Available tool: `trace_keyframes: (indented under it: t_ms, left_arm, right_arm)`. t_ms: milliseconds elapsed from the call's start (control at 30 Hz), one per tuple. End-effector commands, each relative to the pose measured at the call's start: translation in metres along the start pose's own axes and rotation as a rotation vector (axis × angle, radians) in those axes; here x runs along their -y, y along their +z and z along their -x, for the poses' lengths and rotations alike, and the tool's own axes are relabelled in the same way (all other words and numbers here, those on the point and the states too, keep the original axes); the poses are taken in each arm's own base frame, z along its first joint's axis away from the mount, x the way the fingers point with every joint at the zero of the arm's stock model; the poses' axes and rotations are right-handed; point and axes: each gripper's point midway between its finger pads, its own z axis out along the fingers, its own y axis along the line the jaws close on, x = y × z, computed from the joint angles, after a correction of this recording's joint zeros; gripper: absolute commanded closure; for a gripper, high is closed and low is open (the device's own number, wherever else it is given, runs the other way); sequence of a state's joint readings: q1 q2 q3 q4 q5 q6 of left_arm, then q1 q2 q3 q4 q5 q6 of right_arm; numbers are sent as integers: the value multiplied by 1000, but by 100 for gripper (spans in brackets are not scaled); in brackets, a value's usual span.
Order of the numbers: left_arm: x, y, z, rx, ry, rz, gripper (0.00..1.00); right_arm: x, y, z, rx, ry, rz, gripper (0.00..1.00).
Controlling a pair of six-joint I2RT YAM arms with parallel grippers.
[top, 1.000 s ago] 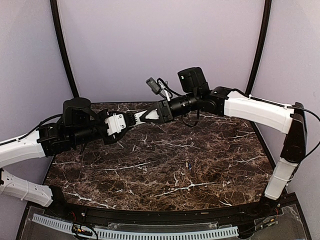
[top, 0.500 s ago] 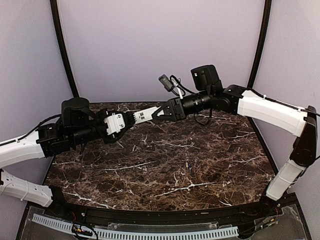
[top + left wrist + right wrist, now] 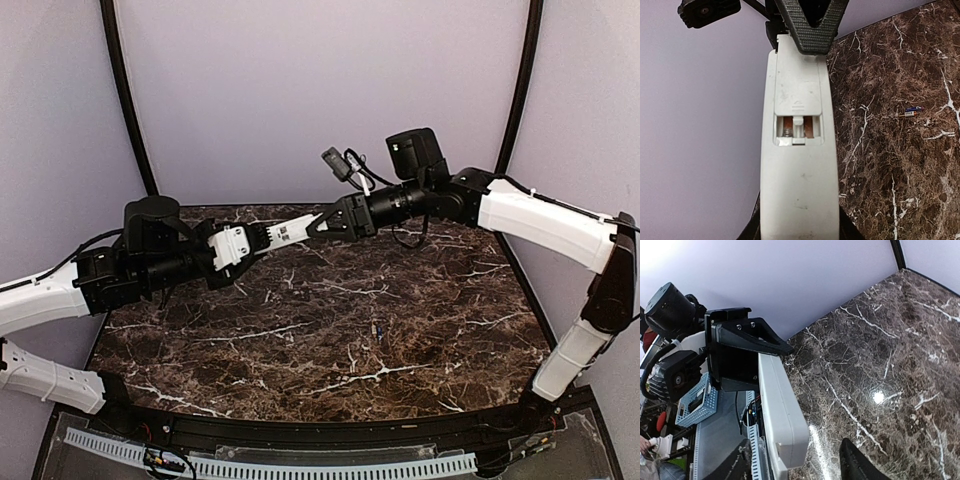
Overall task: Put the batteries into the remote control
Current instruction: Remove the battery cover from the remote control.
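Remote control (image 3: 287, 231) held in left gripper (image 3: 259, 238), tip at right gripper (image 3: 314, 229).

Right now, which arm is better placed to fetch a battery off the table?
Probably the right. The right claw is open around the end of the remote, gripping nothing; the left claw holds it. The batteries lie on the table.

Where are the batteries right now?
In the top view the batteries lie on the marble table, right of centre, apart from the raised remote control.
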State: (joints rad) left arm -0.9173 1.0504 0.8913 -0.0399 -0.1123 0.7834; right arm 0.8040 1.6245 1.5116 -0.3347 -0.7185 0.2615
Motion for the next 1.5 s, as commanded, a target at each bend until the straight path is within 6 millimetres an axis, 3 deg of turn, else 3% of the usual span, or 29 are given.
trace_keyframes:
  t_ms: [0, 100, 300, 467, 733, 1167, 1467]
  left_arm:
    - [6, 3, -8, -39, -25, -19, 100]
    - [7, 5, -9, -46, -36, -30, 100]
    - [10, 6, -10, -50, -45, -38, 100]
    - [8, 4, -9, -44, -47, -32, 100]
    - [9, 6, -8, -44, -44, -37, 100]
    - [7, 4, -5, -31, -40, -34, 100]
    - [7, 5, -6, -33, -38, -36, 100]
  right_arm:
    - [-15, -14, 12, 35, -44, -2, 36]
    - [-13, -17, 13, 35, -43, -23, 31]
    - [-10, -22, 14, 38, -20, -61, 31]
    - [2, -27, 9, 29, 38, -115, 43]
    - [-1, -20, 4, 21, 88, -54, 59]
    - [18, -9, -7, -14, 122, -100, 65]
    - [12, -3, -6, -24, 128, -37, 80]
